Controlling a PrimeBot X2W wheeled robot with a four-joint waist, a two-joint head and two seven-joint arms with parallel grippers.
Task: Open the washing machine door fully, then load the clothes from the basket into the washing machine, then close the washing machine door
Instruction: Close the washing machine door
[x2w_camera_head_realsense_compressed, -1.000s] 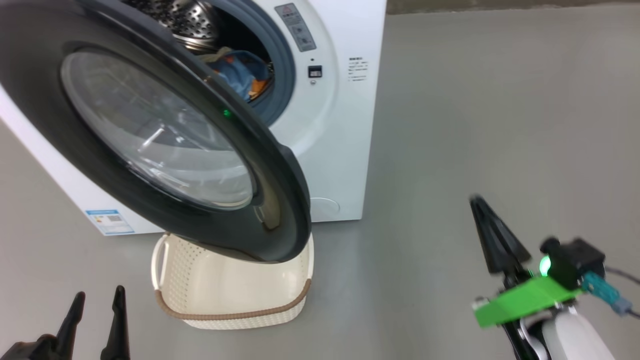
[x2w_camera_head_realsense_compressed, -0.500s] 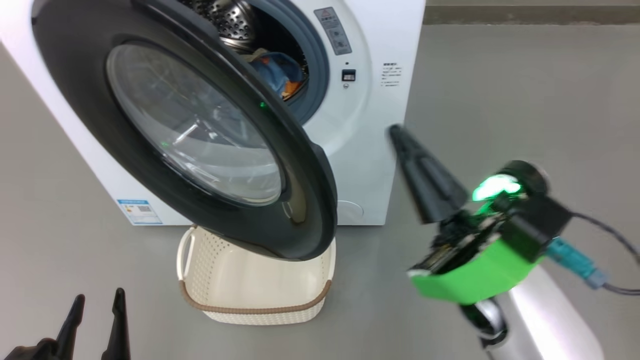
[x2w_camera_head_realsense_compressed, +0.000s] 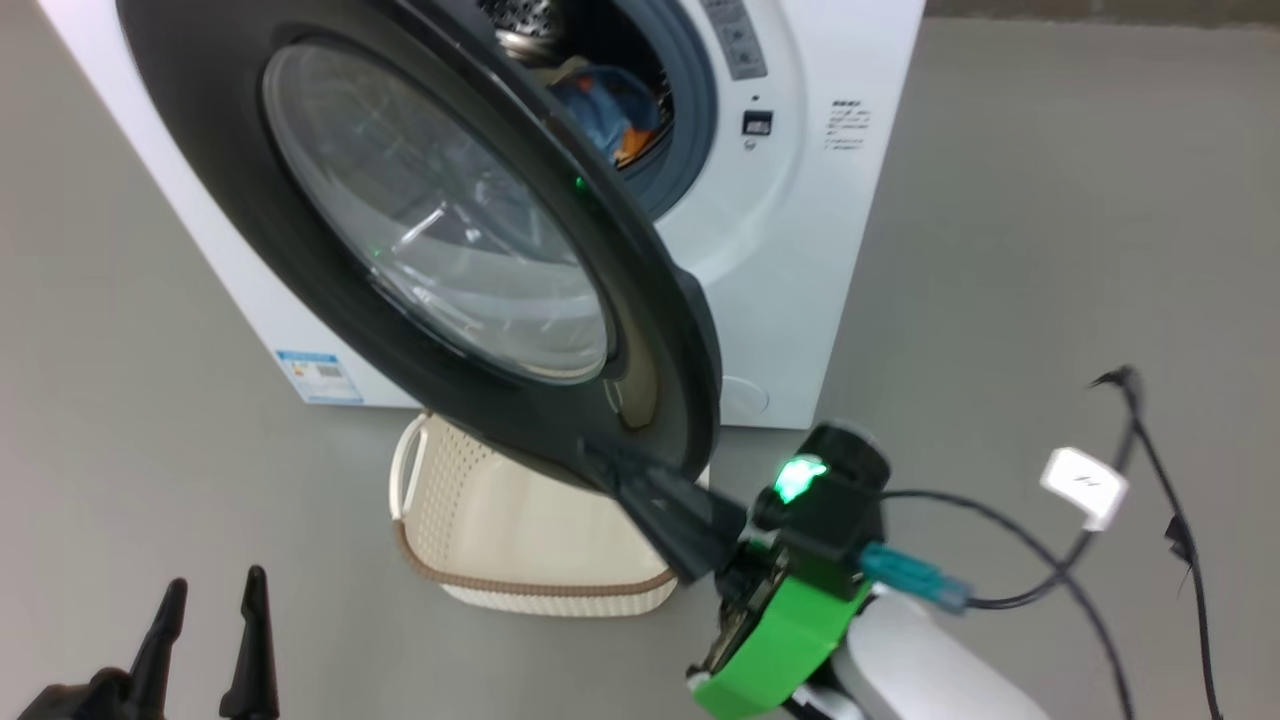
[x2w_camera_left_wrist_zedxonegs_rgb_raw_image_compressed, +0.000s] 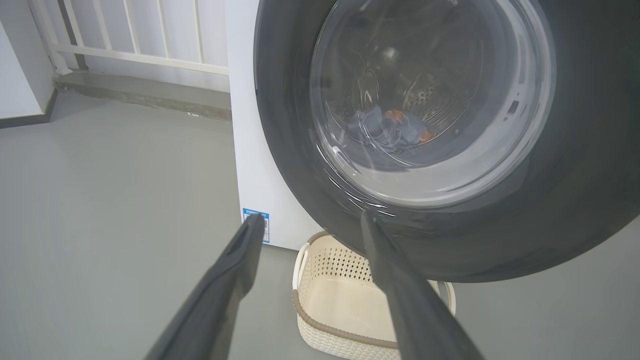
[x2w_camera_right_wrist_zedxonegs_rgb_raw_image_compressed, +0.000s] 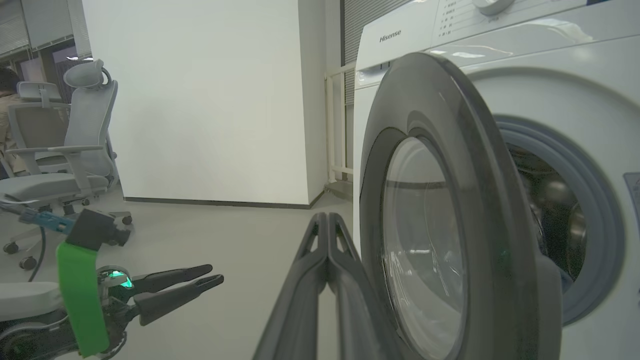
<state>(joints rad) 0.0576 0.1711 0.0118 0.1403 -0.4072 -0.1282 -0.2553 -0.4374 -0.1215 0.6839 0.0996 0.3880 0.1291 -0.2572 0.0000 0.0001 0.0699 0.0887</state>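
Locate the big white front-loading washing machine (x2w_camera_head_realsense_compressed: 800, 250) at 12 o'clock in the head view. Note the large round washing machine door (x2w_camera_head_realsense_compressed: 440, 215), glossy black rim around a bulging glass window, swung partway out toward 10 o'clock and hanging over the small cream perforated plastic basket (x2w_camera_head_realsense_compressed: 545, 583) with brown woven-look rim at 6 o'clock. Find the light-blue, orange-printed clothes (x2w_camera_head_realsense_compressed: 612, 118) inside the perforated steel drum (x2w_camera_head_realsense_compressed: 515, 12), at 1 o'clock of the door; confirm through the glass in the left wrist view. Read the basket interior as bare wherever visible.

Note the right gripper (x2w_camera_head_realsense_compressed: 592, 456): fingers pressed together, nothing between them, tips at 5 o'clock on the door's lower rim, outer side. Cannot tell touching from just beside. Note the left gripper (x2w_camera_head_realsense_compressed: 217, 580): fingers spread wide, empty, parked at 7 o'clock, well apart from the door.

Judge loading as done and door closing as the step in hand.

Hazards:
1. Slipping off the glossy curved rim. Cause: pushing with narrow closed tips near the edge rather than square on the face. Expect a stalled or rebounding door.
2. Knocking the basket. Cause: sweeping the forearm low across 6 o'clock. Expect sliding or tipping.
3. Failing to latch. Cause: weak final pressure, or fabric lying across the grey rubber gasket (x2w_camera_head_realsense_compressed: 703, 110). Check the gasket first.
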